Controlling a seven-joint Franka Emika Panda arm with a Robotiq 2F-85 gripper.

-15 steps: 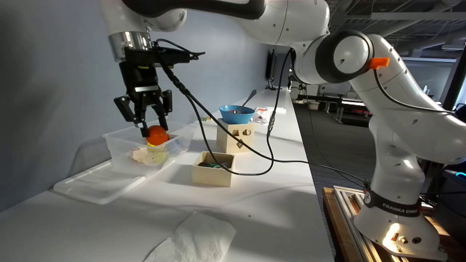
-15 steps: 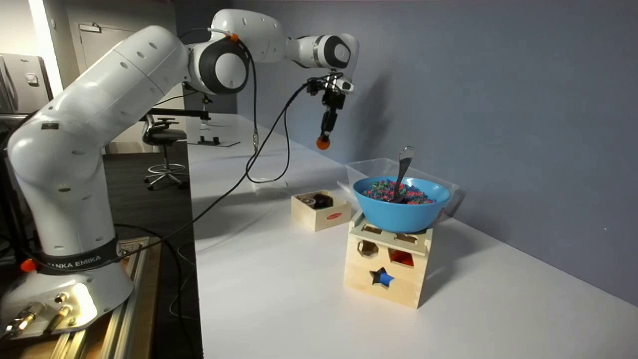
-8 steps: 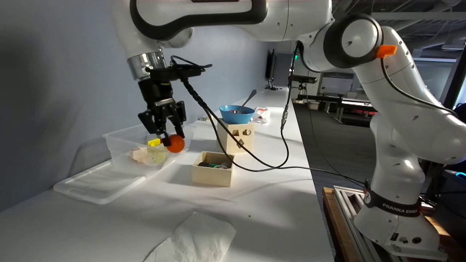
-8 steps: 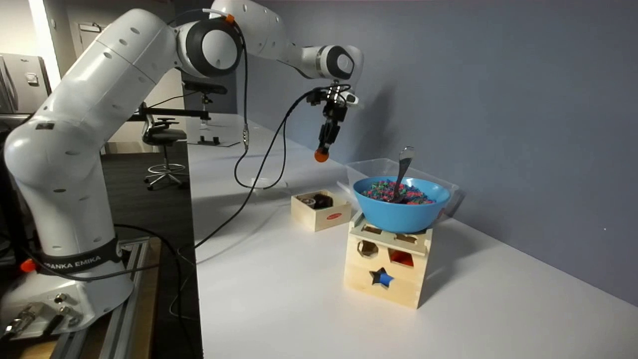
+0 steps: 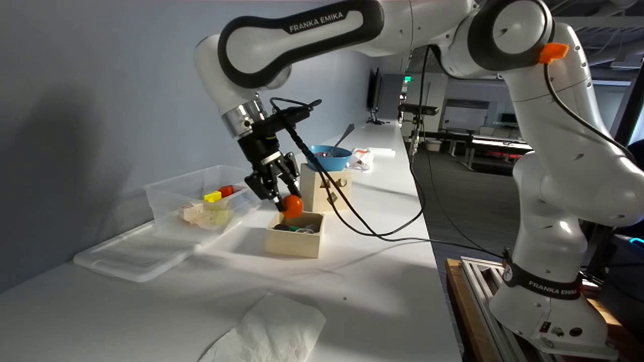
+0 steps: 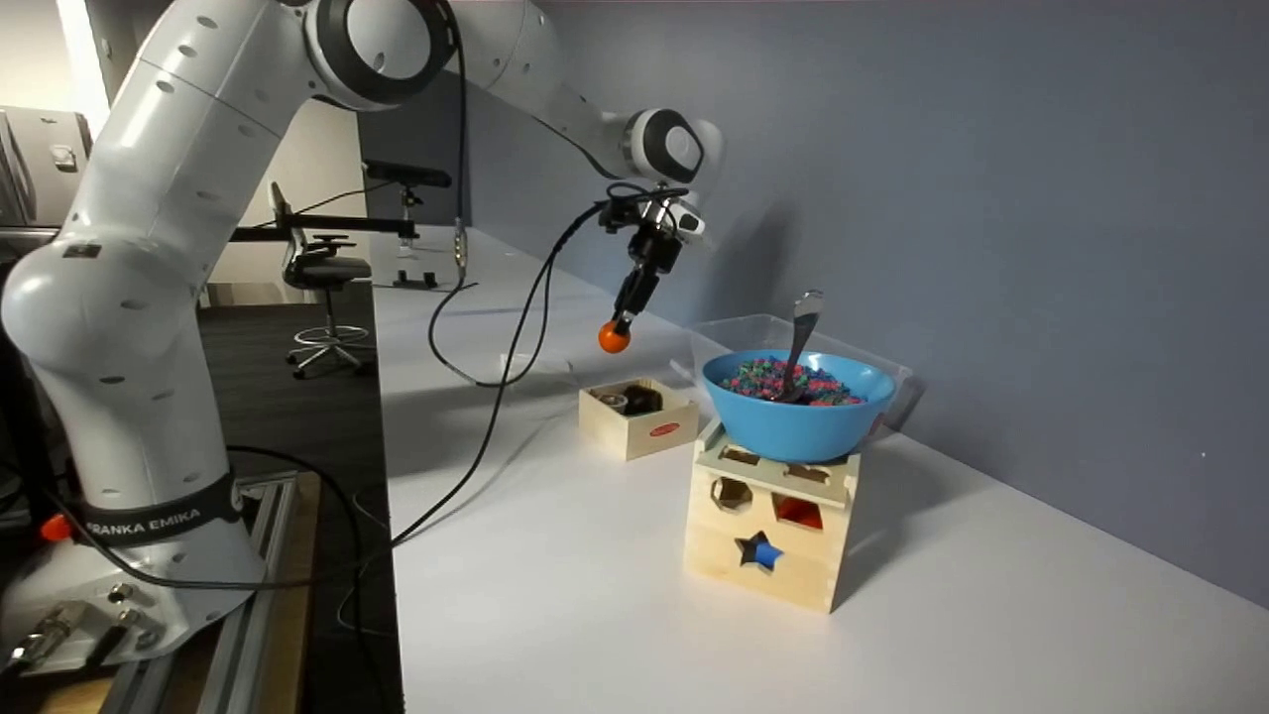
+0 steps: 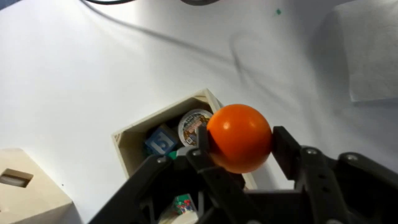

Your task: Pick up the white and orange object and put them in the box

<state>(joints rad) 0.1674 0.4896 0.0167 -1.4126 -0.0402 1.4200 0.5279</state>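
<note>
Black two-finger gripper [image 5: 289, 199] pinches a smooth orange ball [image 7: 239, 138] near and above a low square tan wooden box [image 5: 292, 245]: grasp done, drop pending, white object unidentified

On a wooden cube [image 6: 763, 511] with cut-out shapes I see a blue bowl [image 6: 783, 431] of coloured bits [image 6: 823, 389], a utensil [image 6: 800, 342] leaning in it; a clear bin [image 5: 165, 208] nearby holds yellow and red blocks [image 5: 212, 196]
</note>
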